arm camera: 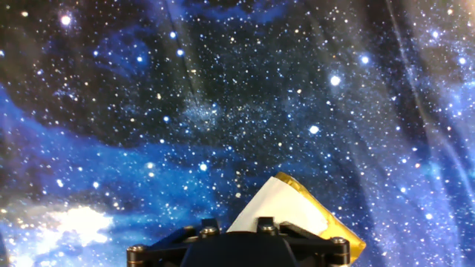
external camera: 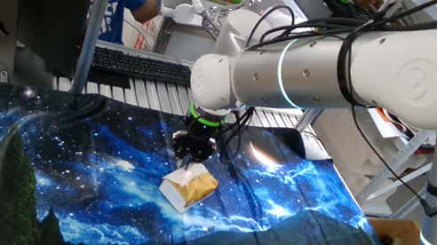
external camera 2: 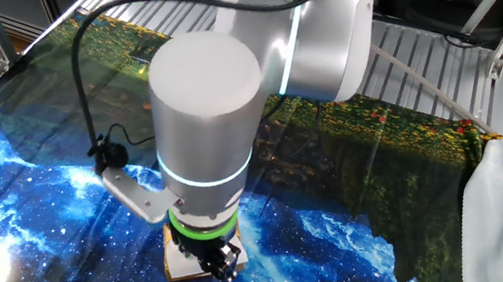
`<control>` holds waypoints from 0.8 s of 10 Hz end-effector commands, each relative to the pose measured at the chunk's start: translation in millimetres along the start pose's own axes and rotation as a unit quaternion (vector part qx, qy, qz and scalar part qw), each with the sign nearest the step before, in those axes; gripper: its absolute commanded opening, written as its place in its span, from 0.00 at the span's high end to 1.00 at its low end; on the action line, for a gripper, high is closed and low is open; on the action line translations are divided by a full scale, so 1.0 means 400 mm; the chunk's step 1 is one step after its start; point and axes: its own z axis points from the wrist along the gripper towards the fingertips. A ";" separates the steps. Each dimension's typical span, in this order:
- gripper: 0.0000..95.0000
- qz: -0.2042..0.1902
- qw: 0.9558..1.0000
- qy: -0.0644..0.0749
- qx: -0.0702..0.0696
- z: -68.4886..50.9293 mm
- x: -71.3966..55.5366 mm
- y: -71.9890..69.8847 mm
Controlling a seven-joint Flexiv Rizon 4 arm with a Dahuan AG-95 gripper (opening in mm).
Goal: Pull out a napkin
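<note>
Gripper (external camera: 192,156) low over tissue box (external camera: 190,189) on starry cloth (external camera: 85,162) of desk (external camera 2: 440,50). Napkin (arm camera: 278,209) sticking up from box top, just beneath gripper. Fingers hidden; grasp on napkin not possible to tell.

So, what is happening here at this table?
A robot arm has its gripper low over a small tissue box that lies on a table covered with a starry blue cloth. It is there to pull out a napkin, and a white sheet shows at the top of the box, right under the hand. Whether the fingers already pinch it cannot be seen; the box hides behind the hand in the other fixed view.
</note>
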 end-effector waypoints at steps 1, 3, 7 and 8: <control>1.00 0.002 1.000 0.005 -0.003 -0.002 -0.005 0.002; 0.60 0.019 1.000 0.001 0.011 -0.006 -0.008 0.003; 0.20 0.033 0.999 0.001 0.007 -0.004 -0.007 0.003; 0.20 0.037 0.999 0.002 0.008 -0.004 -0.007 0.003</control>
